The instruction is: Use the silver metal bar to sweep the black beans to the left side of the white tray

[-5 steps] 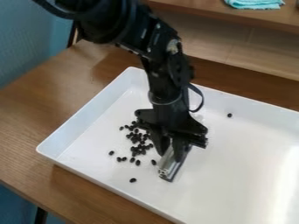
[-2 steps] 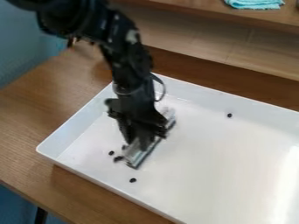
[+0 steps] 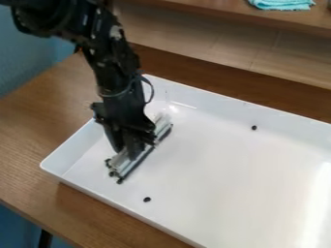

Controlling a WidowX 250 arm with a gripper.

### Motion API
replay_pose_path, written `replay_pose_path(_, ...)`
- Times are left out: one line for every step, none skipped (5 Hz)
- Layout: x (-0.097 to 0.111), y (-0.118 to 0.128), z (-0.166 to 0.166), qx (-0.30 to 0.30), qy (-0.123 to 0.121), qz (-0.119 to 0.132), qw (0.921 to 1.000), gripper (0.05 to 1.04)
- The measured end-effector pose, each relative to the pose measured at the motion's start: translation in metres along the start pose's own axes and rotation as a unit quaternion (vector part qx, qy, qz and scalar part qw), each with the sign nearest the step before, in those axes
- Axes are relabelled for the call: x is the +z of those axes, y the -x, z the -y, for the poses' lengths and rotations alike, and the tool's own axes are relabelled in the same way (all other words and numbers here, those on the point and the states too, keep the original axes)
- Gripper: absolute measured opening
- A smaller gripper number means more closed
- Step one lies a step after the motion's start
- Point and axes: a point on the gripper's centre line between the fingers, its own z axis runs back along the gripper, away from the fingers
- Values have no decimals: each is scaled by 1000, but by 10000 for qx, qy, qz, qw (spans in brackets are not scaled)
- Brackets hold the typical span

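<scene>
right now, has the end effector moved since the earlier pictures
Yes, to the picture's left: the end effector and the silver bar are now nearer the left wall of the white tray.

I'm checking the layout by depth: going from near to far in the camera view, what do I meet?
Lone dark bean → silver bar held by the gripper → turquoise cloth.

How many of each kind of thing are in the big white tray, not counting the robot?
Silver bar, held by the end effector: 1
Black beans lying well apart from the bar: 2
Total: 3

More dark bits crowd the bar's lower end, but they're too bunched to count, so I left them out.
</scene>
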Motion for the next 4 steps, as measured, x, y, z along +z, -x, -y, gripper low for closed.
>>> replay_pose_path(1,2,-19,44,-80,2,10000,331)
replay_pose_path(1,3,-24,5,-110,-7,9999,331)
replay_pose_path(1,4,-30,14,-133,0,9999,330)
replay_pose_path(7,7,-27,58,-14,-63,10000,331)
